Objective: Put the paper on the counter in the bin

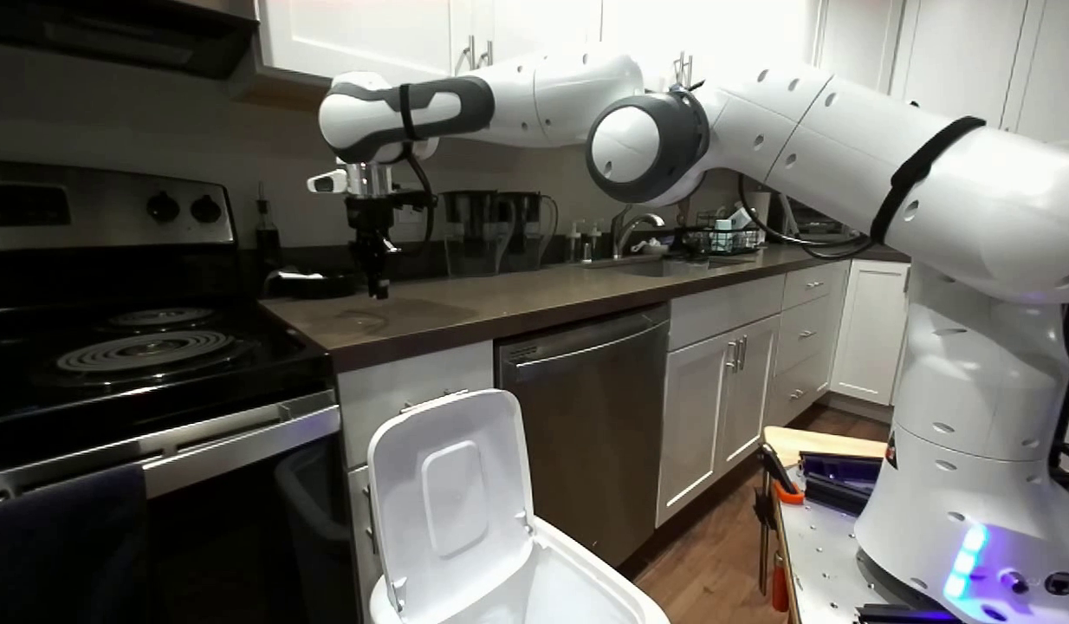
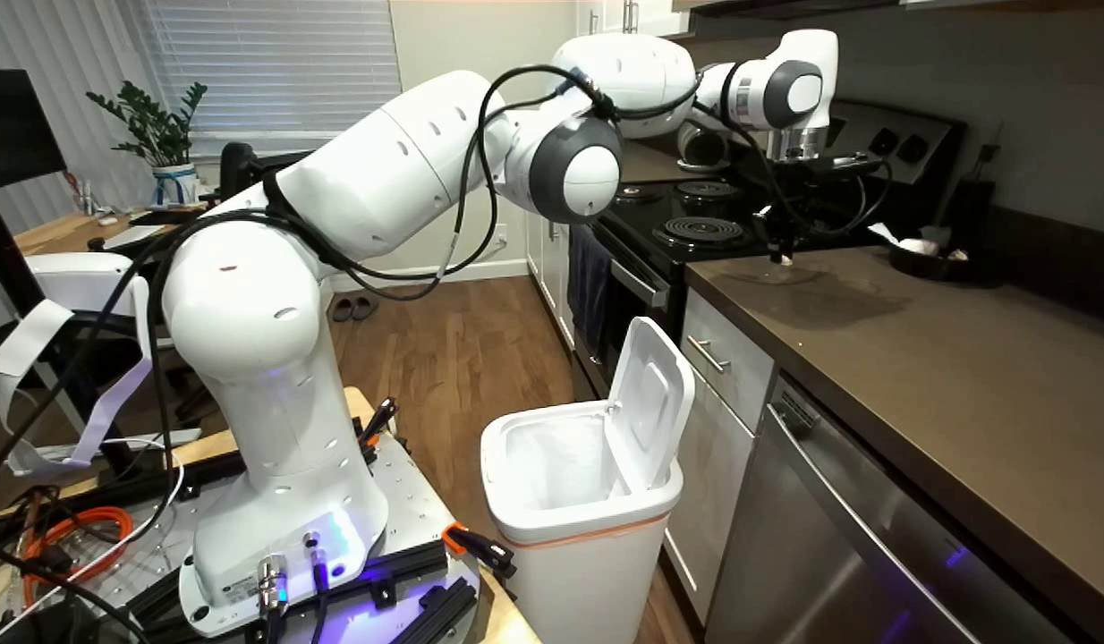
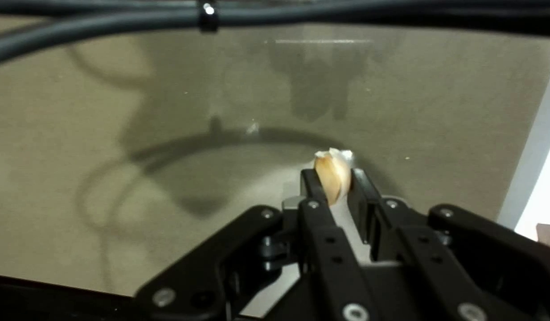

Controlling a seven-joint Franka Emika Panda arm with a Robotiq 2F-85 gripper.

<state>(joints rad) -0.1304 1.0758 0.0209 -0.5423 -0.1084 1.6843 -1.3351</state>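
The paper [image 3: 332, 176] is a small scrap, whitish with a tan side, in the wrist view. My gripper [image 3: 334, 187] is shut on it, and it sticks out past the fingertips. In an exterior view a pale speck of the paper [image 2: 785, 260] shows at the tips of my gripper [image 2: 781, 250]. My gripper [image 1: 379, 290] points down above the stove end of the dark brown counter [image 1: 534, 299], a little clear of it. The white bin [image 2: 583, 572] stands on the floor in front of the cabinets with its lid [image 1: 452, 485] open and raised on the counter side.
The black stove [image 1: 153, 347] adjoins the counter's end. A black dish [image 2: 937, 259] with pale items lies at the back of the counter. Two dark pitchers [image 1: 474, 230] stand by the wall. Upper cabinets [image 1: 361, 39] hang behind the arm. The dishwasher [image 2: 838, 519] is under the counter.
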